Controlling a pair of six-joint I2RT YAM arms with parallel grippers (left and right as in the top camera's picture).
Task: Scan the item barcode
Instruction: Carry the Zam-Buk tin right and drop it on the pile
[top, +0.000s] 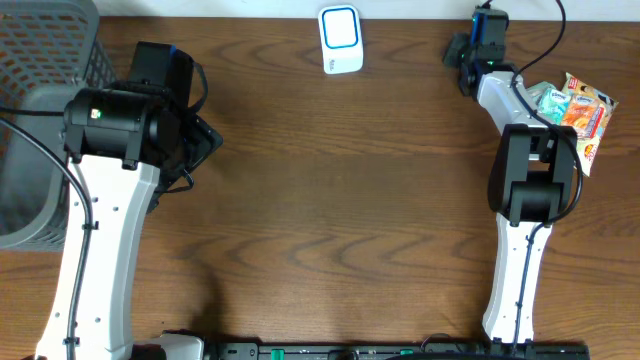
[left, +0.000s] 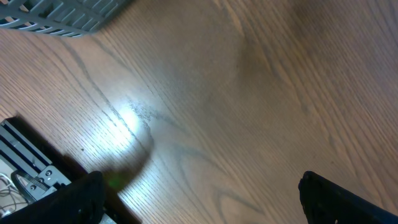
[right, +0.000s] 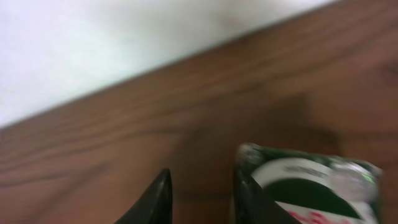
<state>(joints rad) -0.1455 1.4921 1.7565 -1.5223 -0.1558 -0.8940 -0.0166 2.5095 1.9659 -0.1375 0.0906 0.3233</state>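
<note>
Both right gripper (right: 200, 186) fingers (right: 155, 202) are standing narrowed beside the green packet (right: 311, 186), clasping nothing; you're needing to recentre over it.

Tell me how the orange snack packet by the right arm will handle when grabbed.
The orange snack packet looks like thin printed film, so it will probably flex and sag, not stay stiff. It lies flat, so likely light. It seems to touch the green packet, which may shift too.
</note>
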